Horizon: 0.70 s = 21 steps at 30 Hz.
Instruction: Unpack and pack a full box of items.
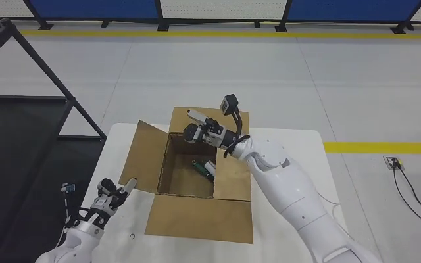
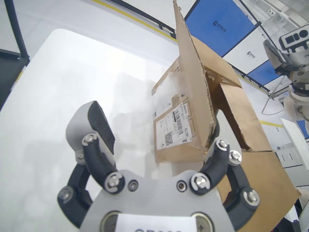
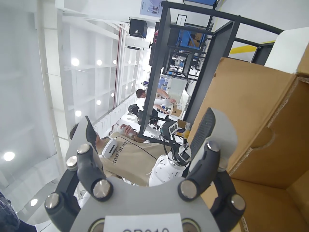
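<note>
At the near left of the white desk (image 1: 306, 148), the left tool (image 1: 120, 189) (image 2: 157, 126) hung low over the desktop, just left of the cardboard box (image 1: 172, 187) (image 2: 173, 146). Its fingers (image 2: 101, 124) were spread wide apart with a corner of the box's left flap between them. In the left wrist view the other finger was partly hidden behind the lower corner of the box's left flap (image 1: 141, 154) (image 2: 190, 78); whether it touched the cardboard could not be told. A white shipping label (image 2: 176, 124) was stuck on the box wall facing that tool.

The box stood open in the middle of the desk. Its near flap (image 1: 197, 223) lay flat towards the near edge, and its left flap was raised and leaning outward. Deep inside, towards the right wall, lay a small green and dark item (image 1: 202, 169); its kind could not be made out.

Farther back, the right tool (image 1: 192, 128) (image 3: 147, 131) hung over the far rim of the box, its arm crossing in from the right. Its fingers (image 3: 205, 131) were apart and held nothing, one of them just beside a cardboard flap (image 3: 253, 112). The far flap (image 1: 181, 117) spread out behind it.

Beyond the desk, a black frame (image 1: 39, 66) stood at the left. A yellow line (image 1: 197, 33) ran across the pale floor before blue panels (image 1: 92, 8).
</note>
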{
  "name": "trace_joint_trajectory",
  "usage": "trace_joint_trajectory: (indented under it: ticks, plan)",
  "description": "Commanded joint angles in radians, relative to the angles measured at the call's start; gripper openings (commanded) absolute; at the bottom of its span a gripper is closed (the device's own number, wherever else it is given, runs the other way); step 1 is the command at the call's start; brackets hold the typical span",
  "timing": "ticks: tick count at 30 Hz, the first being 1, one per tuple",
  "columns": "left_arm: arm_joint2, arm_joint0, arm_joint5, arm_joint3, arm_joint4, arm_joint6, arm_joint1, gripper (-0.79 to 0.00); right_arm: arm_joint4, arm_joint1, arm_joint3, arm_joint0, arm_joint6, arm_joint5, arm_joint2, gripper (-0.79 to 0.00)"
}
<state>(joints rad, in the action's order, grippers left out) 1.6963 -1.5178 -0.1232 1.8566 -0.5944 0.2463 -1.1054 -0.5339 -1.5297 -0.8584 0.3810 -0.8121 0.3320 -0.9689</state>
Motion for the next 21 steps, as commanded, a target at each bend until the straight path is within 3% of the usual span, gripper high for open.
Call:
trace_joint_trajectory:
  ticks: [1,12,21]
  plan:
    - [0.003,-0.004,0.001,-0.01,0.004,0.025,0.001,0.0,0.005,0.006,-0.01,0.012,0.0,-0.008,-0.016,0.0]
    - [-0.055,0.029,0.068,-0.043,-0.107,0.114,0.001,0.0,0.02,0.032,-0.083,0.082,-0.007,-0.03,-0.09,0.0]
    - [-0.071,0.05,0.082,-0.055,-0.113,0.115,-0.002,0.0,0.031,0.039,-0.117,0.111,-0.003,-0.044,-0.114,0.0]
